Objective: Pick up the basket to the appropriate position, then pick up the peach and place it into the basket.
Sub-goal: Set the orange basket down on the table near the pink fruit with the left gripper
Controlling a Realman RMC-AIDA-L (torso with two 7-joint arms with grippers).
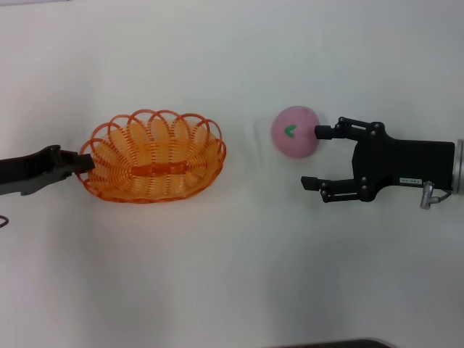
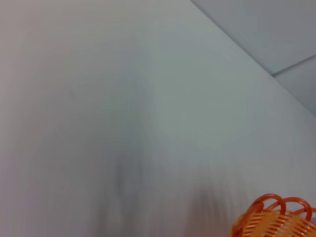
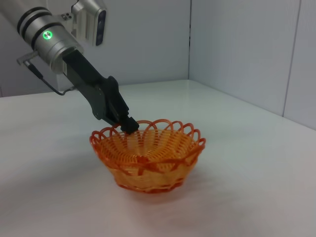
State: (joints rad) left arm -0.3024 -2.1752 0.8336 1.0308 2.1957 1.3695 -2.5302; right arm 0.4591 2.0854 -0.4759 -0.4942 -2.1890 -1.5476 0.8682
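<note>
The orange openwork basket [image 1: 154, 157] sits on the white table, left of centre. My left gripper [image 1: 81, 164] is at its left rim and shut on a rim loop; the right wrist view shows it pinching the basket [image 3: 148, 158] at that rim [image 3: 127, 126]. A bit of the basket's rim shows in the left wrist view [image 2: 276, 217]. The pink peach [image 1: 293, 132] with its green leaf mark lies right of the basket. My right gripper [image 1: 314, 157] is open and empty, just right of the peach. Its far fingertip [image 1: 321, 131] touches the peach's side. The peach is not between the fingers.
The white table [image 1: 232, 275] stretches all around. Grey walls [image 3: 237, 44] stand behind it in the right wrist view. A dark edge [image 1: 341, 344] shows at the table's near side.
</note>
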